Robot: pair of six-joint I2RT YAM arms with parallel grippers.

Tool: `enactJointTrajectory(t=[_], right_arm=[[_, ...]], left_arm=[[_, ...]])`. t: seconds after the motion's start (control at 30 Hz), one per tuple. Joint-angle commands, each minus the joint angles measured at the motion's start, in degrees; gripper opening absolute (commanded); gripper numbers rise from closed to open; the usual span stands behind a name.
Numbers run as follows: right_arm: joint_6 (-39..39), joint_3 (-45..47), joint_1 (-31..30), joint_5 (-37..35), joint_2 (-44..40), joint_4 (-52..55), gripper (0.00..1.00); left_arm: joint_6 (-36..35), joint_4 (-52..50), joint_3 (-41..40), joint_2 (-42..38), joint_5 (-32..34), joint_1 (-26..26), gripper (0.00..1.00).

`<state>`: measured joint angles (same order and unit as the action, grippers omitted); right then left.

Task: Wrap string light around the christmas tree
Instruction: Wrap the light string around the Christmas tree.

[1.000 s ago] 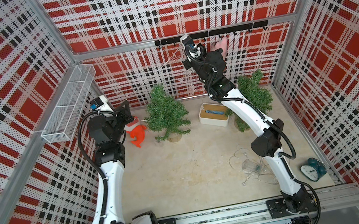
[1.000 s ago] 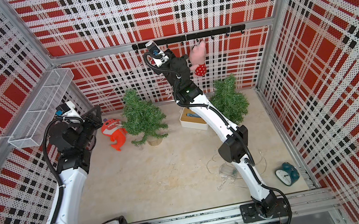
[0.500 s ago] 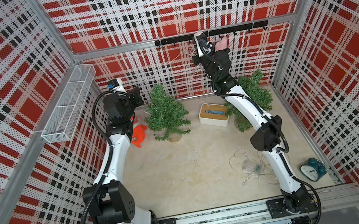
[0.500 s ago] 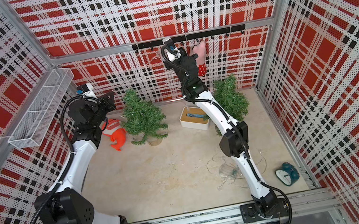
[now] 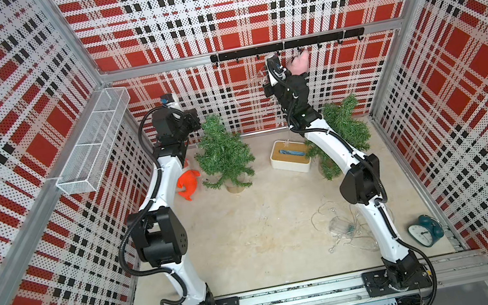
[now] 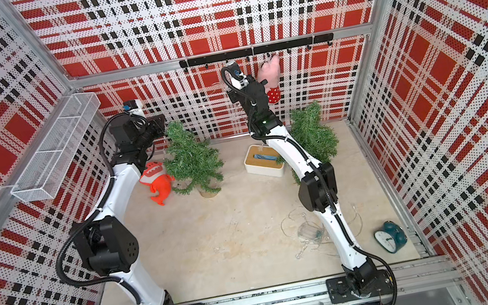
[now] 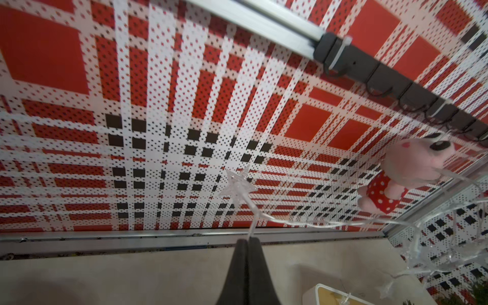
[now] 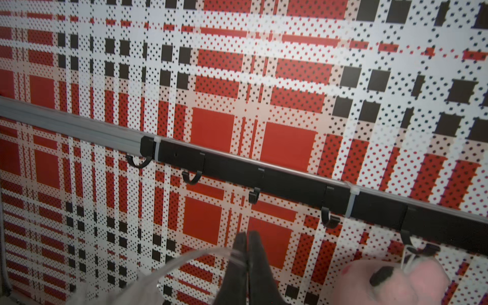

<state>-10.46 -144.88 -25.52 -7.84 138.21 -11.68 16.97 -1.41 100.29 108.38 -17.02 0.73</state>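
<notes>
- Some string light sits in a loose heap at the lower right of a top view, right by the right arm.
- The left gripper, bottom centre of the left wrist view, is pinched tight on the clear wire just under a star bulb.
- The right gripper, bottom centre of the right wrist view, is clamped on the same wire, high up by the hook rail and pink plush toy.
- The christmas tree, upper centre, looks bare, with the left gripper beside its tip.
- Danger: the wire could catch a hook or the plush.
- A hard tug might tip the tree, or the thin wire could slip free.
- The floor heap may snag under the arm.
</notes>
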Motion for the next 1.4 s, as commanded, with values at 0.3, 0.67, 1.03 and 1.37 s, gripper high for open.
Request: enactJointTrajectory(t=[0.3, 0.67, 1.03, 1.37], right_arm=[[-7.8, 19.7, -0.8, 0.7, -15.6, 3.8, 0.00], [-5.9, 0.8, -3.0, 6.4, -7.3, 8.0, 0.00], [-1.8, -2.1, -5.6, 9.0, -8.5, 10.1, 0.00], [2.6, 6.9, -9.2, 5.9, -15.5, 14.6, 0.00]], left_arm=[[-2.3, -2.2, -8.0, -1.6, -0.9, -0.1, 0.00], [0.3, 2.6, -16.5, -8.2, -1.8, -1.7, 0.00], [0.4, 2.9, -19.4, -10.0, -2.2, -1.9, 0.00], [0.2, 3.7, -21.5, -10.4, -1.7, -1.8, 0.00]])
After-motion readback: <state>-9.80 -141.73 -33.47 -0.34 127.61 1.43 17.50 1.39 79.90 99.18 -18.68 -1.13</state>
